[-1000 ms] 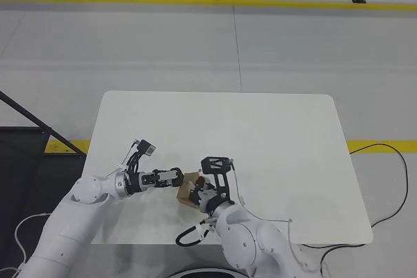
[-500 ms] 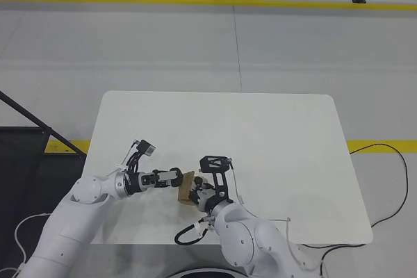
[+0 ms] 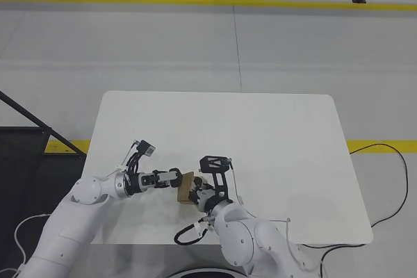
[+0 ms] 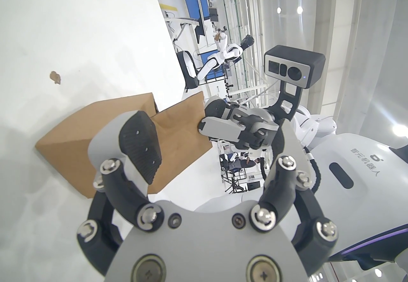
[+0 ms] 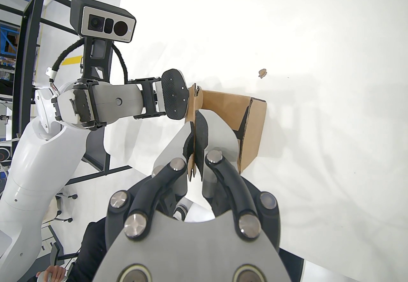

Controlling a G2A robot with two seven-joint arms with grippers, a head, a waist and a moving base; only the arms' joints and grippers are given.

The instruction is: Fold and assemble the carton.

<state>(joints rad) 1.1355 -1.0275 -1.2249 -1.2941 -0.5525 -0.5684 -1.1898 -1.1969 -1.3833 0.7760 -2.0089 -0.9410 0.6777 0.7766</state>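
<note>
carton [image 3: 186, 186] near front edge of table [image 3: 264, 125], between both grippers | right gripper [image 5: 195, 143] clamped on one flap | left gripper [image 4: 210, 146] jaws apart, one pad [image 5: 173, 98] against carton | seems half opened, flaps still to fold

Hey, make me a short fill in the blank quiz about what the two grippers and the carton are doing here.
The right gripper is ___ on a flap of the carton.
The fingers of the left gripper are ___ next to the carton.
The table under the carton is ___ in colour.
Missing words: shut, open, white.
</note>
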